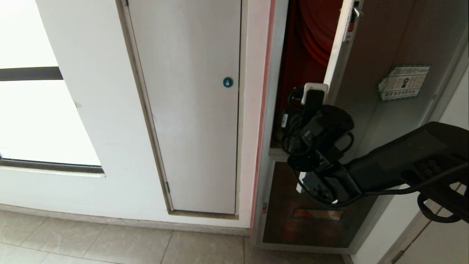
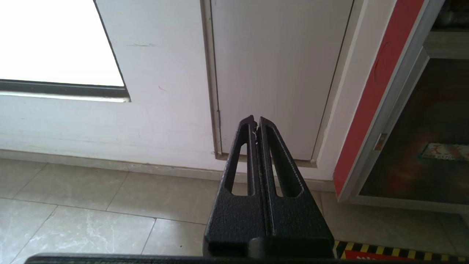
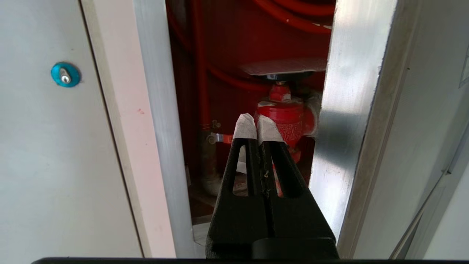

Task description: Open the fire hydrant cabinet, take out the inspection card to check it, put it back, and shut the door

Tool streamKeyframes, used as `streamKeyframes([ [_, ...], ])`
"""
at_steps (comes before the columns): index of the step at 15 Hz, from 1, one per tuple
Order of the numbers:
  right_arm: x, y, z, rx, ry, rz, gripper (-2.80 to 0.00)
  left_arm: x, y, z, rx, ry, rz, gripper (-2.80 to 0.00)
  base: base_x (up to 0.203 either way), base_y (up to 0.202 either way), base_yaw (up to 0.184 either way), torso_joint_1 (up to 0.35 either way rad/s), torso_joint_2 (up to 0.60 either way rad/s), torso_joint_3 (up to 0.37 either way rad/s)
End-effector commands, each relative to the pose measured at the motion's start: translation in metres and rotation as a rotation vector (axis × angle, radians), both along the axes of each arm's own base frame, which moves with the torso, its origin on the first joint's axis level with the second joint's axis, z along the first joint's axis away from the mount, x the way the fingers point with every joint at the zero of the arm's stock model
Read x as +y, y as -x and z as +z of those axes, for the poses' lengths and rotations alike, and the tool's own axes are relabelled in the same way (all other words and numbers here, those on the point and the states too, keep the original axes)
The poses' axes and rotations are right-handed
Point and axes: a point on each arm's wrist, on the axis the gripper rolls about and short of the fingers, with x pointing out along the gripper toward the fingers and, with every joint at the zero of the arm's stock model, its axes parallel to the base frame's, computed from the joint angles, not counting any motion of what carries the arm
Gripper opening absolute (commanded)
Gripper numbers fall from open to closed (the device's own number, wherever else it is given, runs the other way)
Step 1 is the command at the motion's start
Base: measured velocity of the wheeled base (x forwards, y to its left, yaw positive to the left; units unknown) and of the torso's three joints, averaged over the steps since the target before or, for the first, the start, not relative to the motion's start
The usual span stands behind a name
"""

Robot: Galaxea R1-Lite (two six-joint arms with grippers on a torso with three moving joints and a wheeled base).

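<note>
Nearest me, left gripper (image 2: 256, 126) parked low over the floor tiles, fingers pressed together on nothing, pointing at the foot of the white panel door (image 1: 190, 110) with its blue lock (image 1: 228, 82); leave it there. Right gripper (image 3: 256, 124) is the one working: white-taped tips clenched and empty, poked into the gap between the cabinet's left frame post (image 3: 157, 121) and the free edge of the door (image 1: 381, 121), which stands only part open, hinged on the right, green-and-white sticker (image 1: 403, 82) on its glass. I'd judge the step as widening that door, so keep the closed fingers behind its aluminium edge (image 3: 348, 121) and sweep right and toward the robot along the hinge arc, not straight out, or the tips slip off the smooth metal. Don't push deeper. Just past the tips, inside the fire hydrant cabinet (image 1: 293, 73), sits the red valve (image 3: 287, 117), and what looks like the inspection card (image 3: 284, 67) lies flat on top of it, pale sheet seen nearly edge-on, print unreadable from here. Farther up, the red hose reel (image 1: 317, 29). Gap is too narrow for a clean reach yet; get the door wide first
</note>
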Motion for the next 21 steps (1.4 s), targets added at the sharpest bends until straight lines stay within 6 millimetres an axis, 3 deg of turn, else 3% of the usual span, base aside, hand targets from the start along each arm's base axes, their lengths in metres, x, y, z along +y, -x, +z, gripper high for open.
streamKeyframes([
  [1, -0.001, 0.002, 0.004, -0.012, -0.008, -0.005, -2.80, 0.000, -0.001, -0.002, 0.007, 0.000, 0.001, -2.80, 0.000, 0.000, 0.000, 0.000, 0.00, 0.000],
  [21, -0.018, 0.015, 0.010, -0.010, -0.009, -0.027, -2.80, 0.000, -0.001, -0.002, 0.007, 0.000, 0.001, -2.80, 0.000, 0.000, 0.000, 0.000, 0.00, 0.000],
])
